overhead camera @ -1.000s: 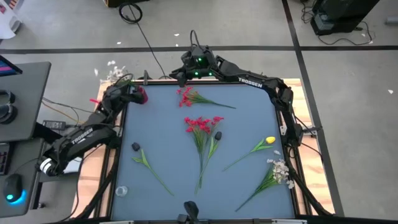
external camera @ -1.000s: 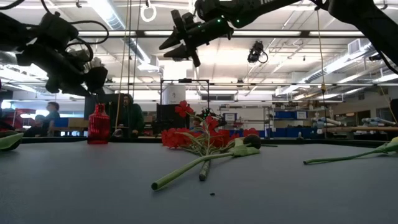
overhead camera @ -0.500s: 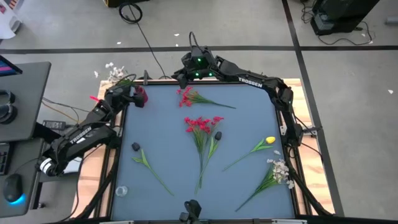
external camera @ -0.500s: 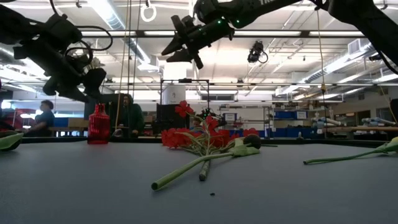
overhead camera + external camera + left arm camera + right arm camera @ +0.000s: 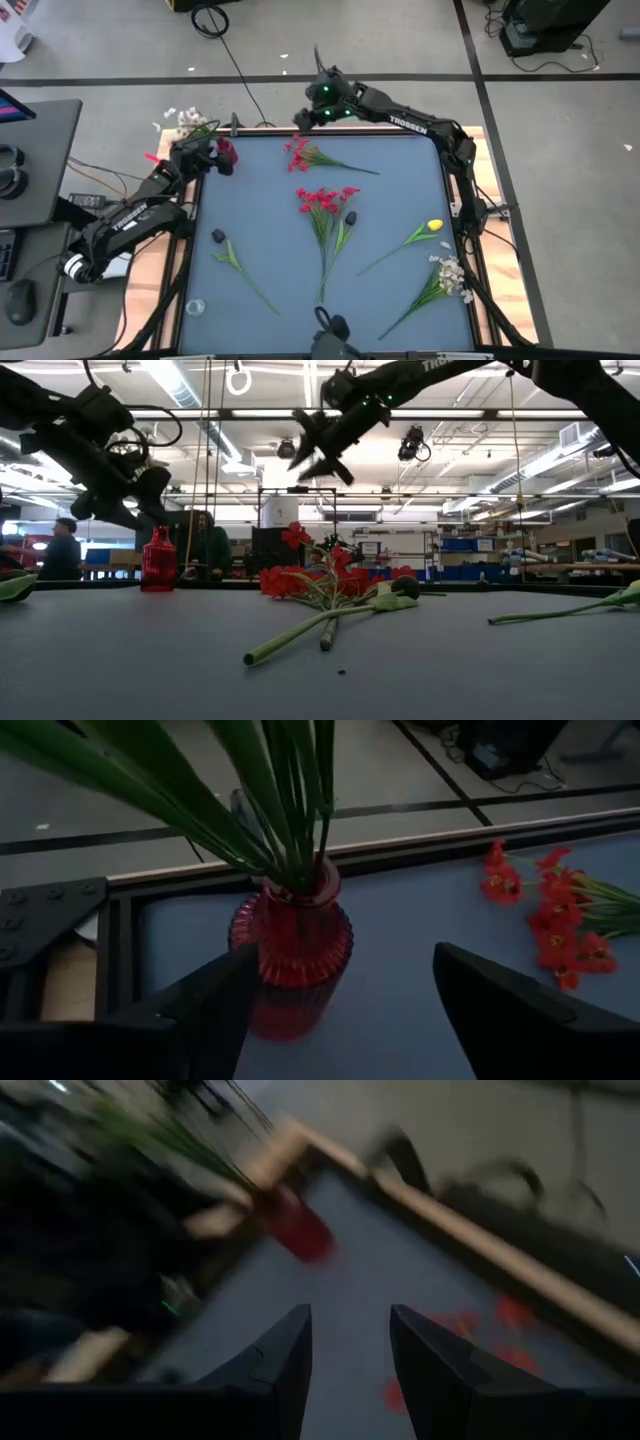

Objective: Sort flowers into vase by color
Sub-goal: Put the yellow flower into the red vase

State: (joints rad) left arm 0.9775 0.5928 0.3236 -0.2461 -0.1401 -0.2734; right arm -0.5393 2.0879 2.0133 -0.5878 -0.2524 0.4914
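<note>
Red ribbed glass, a small vase [image 5: 292, 942] standing at the far-left corner of the grey worktop [image 5: 270, 240], now carries several long green stems [image 5: 283, 795]. Compared with a second ago the left pincer [image 5: 335, 1005] has widened its fingers and eased slightly back from the vase — a sprig looks delivered, so that part of the sort seems done. It hangs just beside the vase, fingers spread wide, gripping nothing. The right pincer [image 5: 322, 448] has swung along the far edge and dipped lower; it is held part-open and empty above the worktop. Loose flowers remain: a red cluster [image 5: 298, 153] near the far edge, a larger red bunch [image 5: 324, 199] at centre, a yellow bud [image 5: 434, 226] and white sprig [image 5: 450, 274] to the right — none yet sorted.
</note>
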